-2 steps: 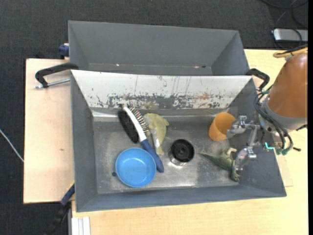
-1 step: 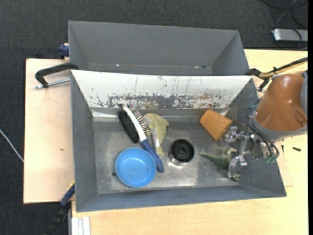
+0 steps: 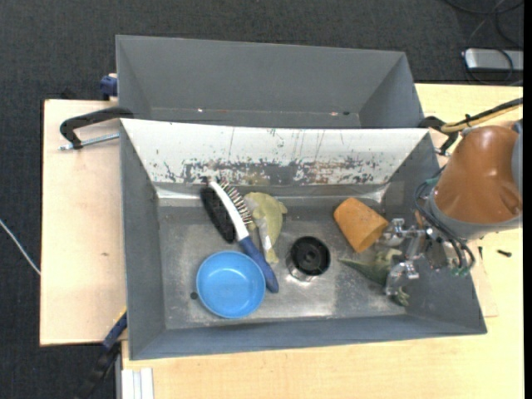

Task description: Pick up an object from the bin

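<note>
Beside the hand, a dark green pointed scrap

Tool low at right end of bin, beside dark green scrap (orange block near).

even overhead light fills the bin; its back wall glares pale (almost white), and shadows on the floor are soft.
</note>
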You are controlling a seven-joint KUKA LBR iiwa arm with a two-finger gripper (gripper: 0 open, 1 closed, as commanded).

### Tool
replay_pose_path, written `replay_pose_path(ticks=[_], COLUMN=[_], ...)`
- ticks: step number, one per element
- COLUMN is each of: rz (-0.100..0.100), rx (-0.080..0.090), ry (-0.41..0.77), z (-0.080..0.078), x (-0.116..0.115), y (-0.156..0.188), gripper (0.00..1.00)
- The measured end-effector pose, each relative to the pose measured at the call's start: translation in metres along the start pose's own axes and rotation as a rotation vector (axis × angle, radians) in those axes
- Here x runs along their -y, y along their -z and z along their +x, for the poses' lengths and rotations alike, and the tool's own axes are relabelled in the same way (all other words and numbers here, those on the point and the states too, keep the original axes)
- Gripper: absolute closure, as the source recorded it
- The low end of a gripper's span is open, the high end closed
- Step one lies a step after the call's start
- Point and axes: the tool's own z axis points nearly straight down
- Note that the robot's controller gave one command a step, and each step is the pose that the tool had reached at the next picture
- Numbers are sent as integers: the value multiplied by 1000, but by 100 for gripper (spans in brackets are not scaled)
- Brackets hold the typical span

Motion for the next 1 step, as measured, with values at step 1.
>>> replay_pose_path(ticks=[1], rz=[6], rx=[10], ry=[114], z=[20], x=[-23], y=[145], gripper=[100])
